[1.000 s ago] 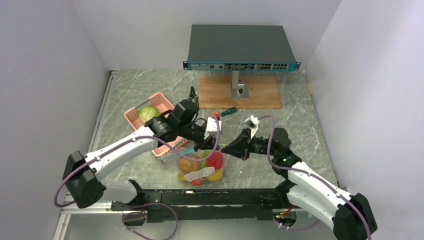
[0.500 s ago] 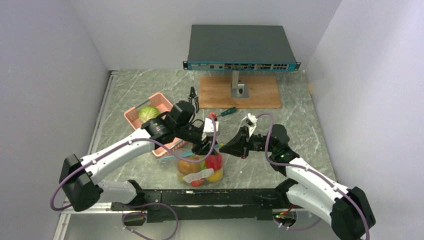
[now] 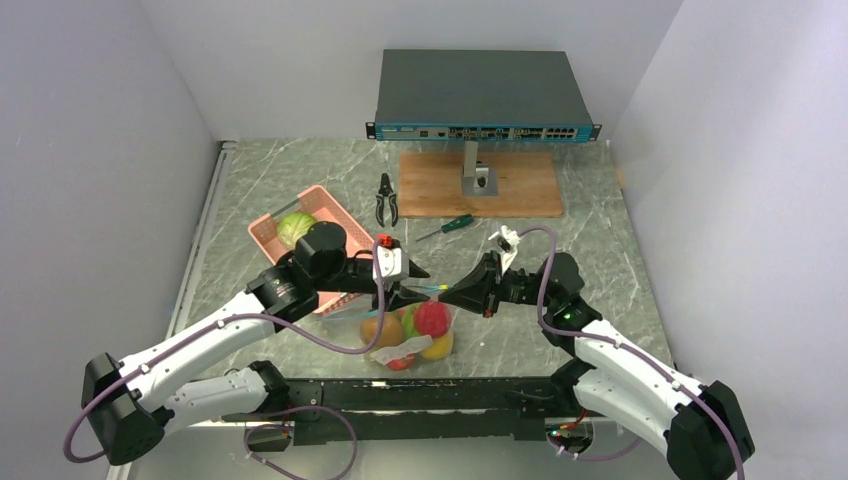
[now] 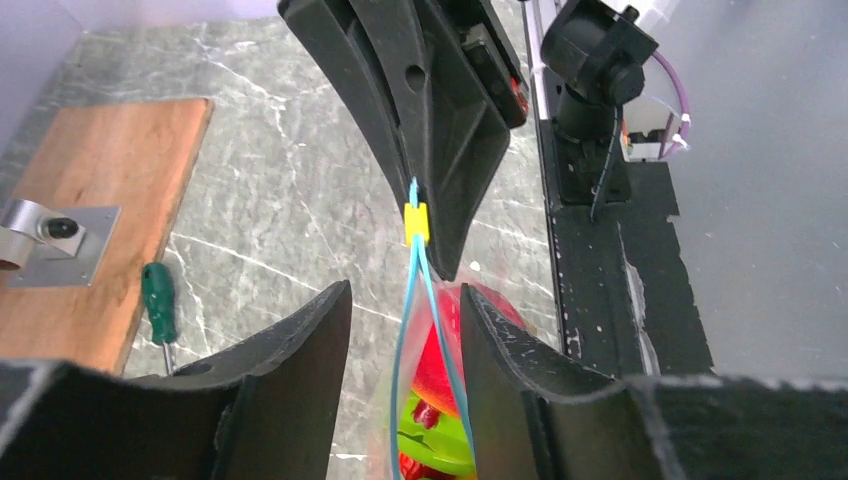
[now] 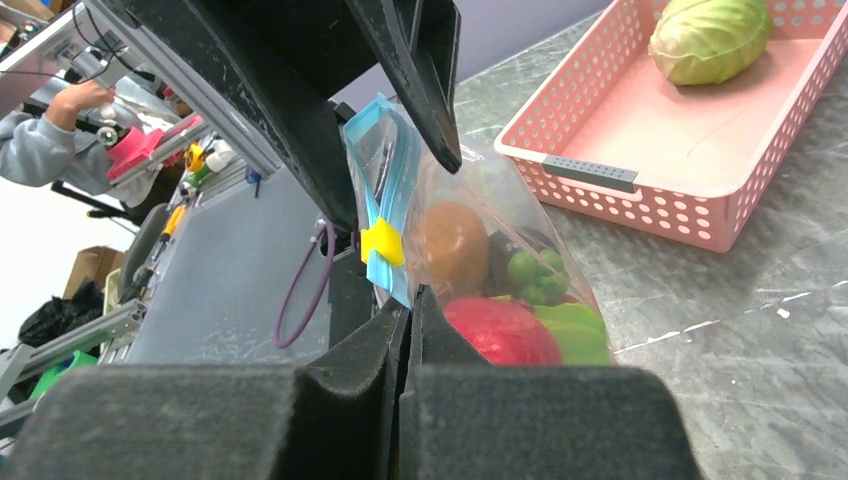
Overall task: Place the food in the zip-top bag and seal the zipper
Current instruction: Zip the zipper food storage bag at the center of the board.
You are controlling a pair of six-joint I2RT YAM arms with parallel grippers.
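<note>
Zip-top bag (image 3: 405, 338), clear crinkly plastic with orange, red, green and yellow food inside, stands on the grey-green marbled table (image 3: 600, 230), near its front edge, between the two arms. Well beyond the bag, a flat dark grey network switch (image 3: 480, 90) sits raised on a metal stand over a rectangular wooden board (image 3: 440, 185). Just beside the bag on its left lies a pink perforated plastic basket (image 3: 268, 238) holding a pale green cabbage (image 3: 296, 227).

The right gripper (image 5: 410, 295) reaches the bag's top from the right, clenched on the thin teal-blue plastic zipper (image 5: 362, 160) right at its small yellow slider (image 4: 416, 222). The left gripper (image 4: 405, 300) is released: its fingers stand apart on either side of the zipper, whose two strips part below the slider.

Black-handled pliers (image 3: 387, 198) and a green-handled screwdriver (image 3: 448, 225) lie beyond the bag, near the board's front edge.
</note>
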